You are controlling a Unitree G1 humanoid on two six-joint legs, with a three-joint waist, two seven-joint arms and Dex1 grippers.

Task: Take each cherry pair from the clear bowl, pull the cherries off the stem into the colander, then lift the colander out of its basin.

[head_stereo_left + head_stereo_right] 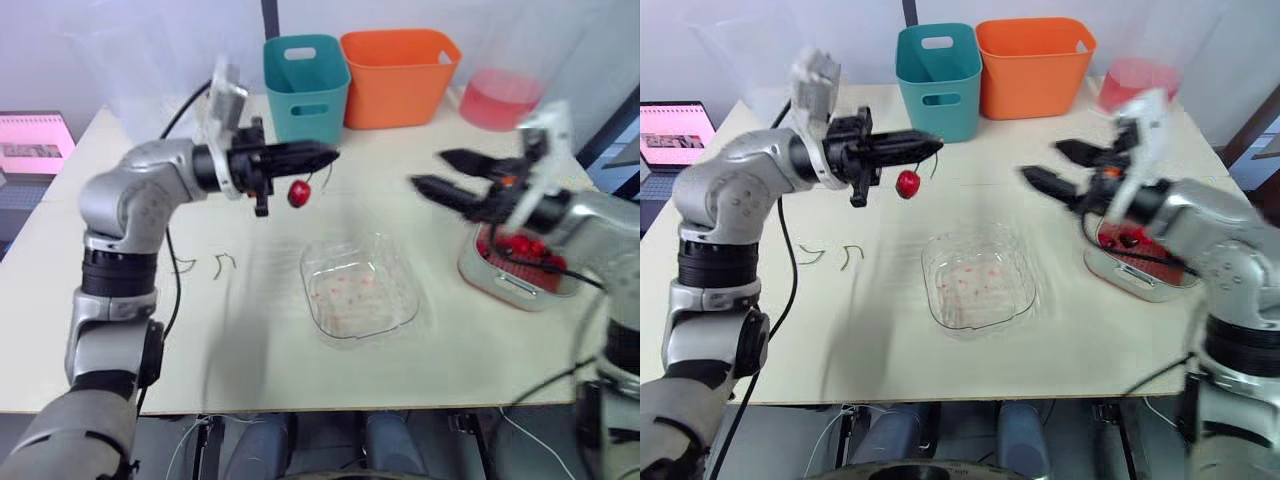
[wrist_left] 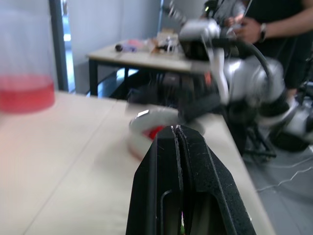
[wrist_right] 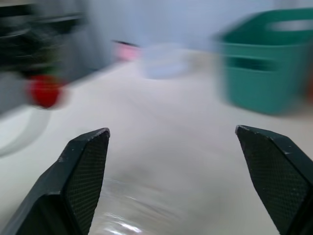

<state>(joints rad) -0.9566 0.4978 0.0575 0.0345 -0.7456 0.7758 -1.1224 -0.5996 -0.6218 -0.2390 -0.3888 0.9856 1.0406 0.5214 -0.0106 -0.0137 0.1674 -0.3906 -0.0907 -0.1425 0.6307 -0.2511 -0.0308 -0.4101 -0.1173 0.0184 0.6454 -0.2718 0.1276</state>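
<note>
The cherry (image 1: 298,193) hangs in the air on its stem, just under the tips of the left tool (image 1: 330,155), which is pinched tight on the upper end of that stem. I can make out one fruit only; whether a second is still on the stem I cannot tell. It dangles over bare table (image 1: 120,330), between the teal bin (image 1: 305,85) behind it and the clear bowl (image 1: 312,268) in front. The bowl looks emptied, with only reddish smears on its bottom.

The stem runs roughly up and down, so the fruit is the lowest part and hangs free on every side. The right tool (image 1: 428,170) is on the cherry's right at about the same height. Its two fingers are spread wide and its tips aim back toward the fruit, with a clear gap of air between them. It is the nearer free one, and to my eye the coming move is a sideways reach to close around the fruit below the left tool's tips, then a pull away along the stem.

What matters is that the colander (image 1: 483,244), already holding cherries in its basin (image 1: 478,272), sits well off to the right, under and behind the right arm rather than under the fruit. A cherry pulled loose here would drop on the table or into the bowl unless it is gripped and carried across.

Two bare stems (image 1: 225,262) lie on the table by the left arm.
</note>
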